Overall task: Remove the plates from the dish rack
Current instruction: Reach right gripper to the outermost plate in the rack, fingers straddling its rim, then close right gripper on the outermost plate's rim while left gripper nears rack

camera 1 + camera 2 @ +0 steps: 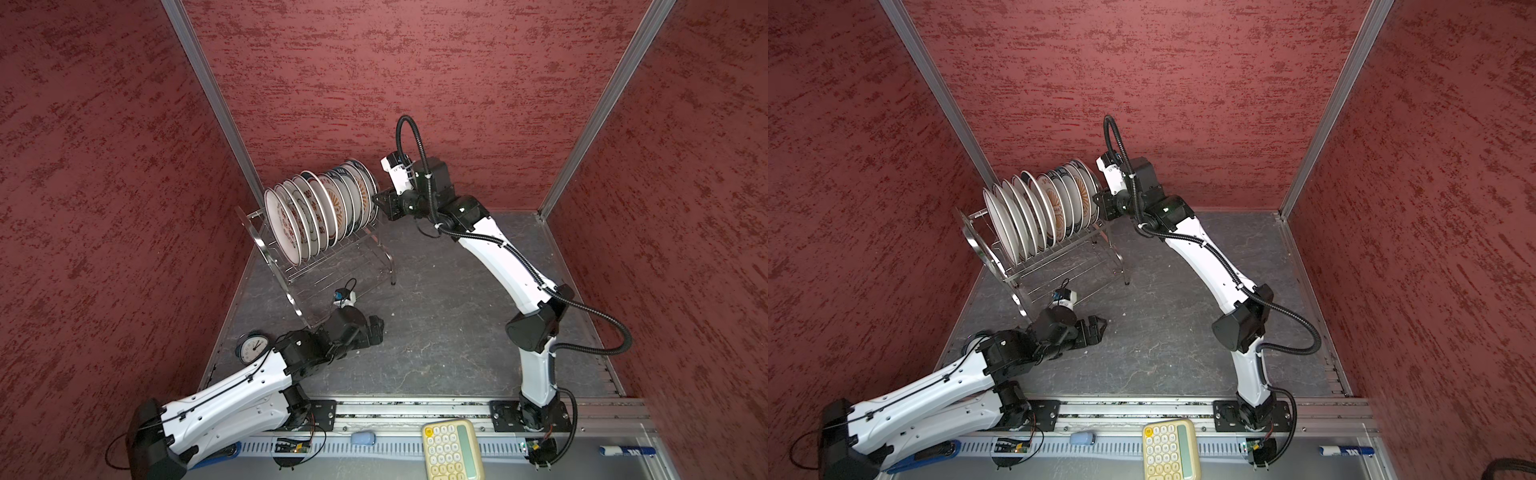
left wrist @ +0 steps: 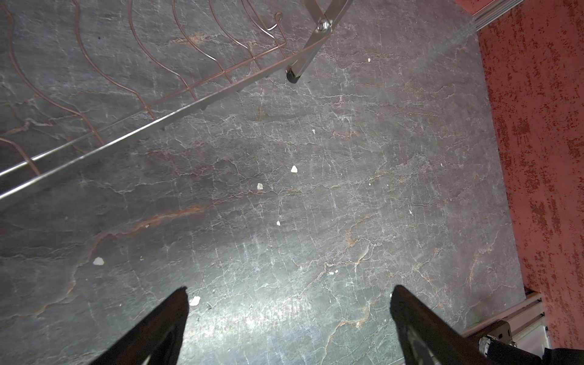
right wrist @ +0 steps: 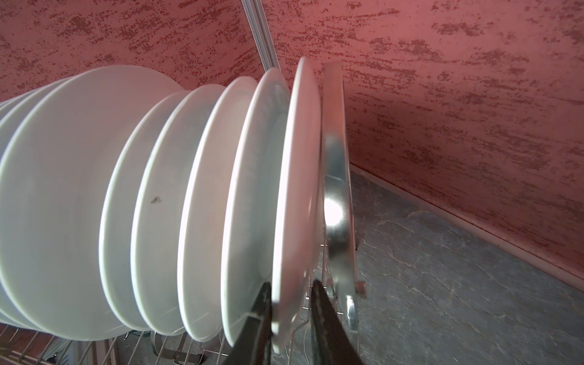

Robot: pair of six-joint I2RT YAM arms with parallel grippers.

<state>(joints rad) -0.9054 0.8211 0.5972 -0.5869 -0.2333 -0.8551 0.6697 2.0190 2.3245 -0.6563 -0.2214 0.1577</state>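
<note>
Jaws of the right gripper are straddling the rim of the end plate, one per face, likely because it's the easiest to reach; can't tell if they're clenched yet. The plates are all standing on edge in the dish rack, back left. Meanwhile the left gripper is hanging low over the tabletop, jaws released, empty.

Dark grey, slate-look table. On it, a wire rack stands far left, a small clock near left, and white chips lie scattered mid-table.
</note>
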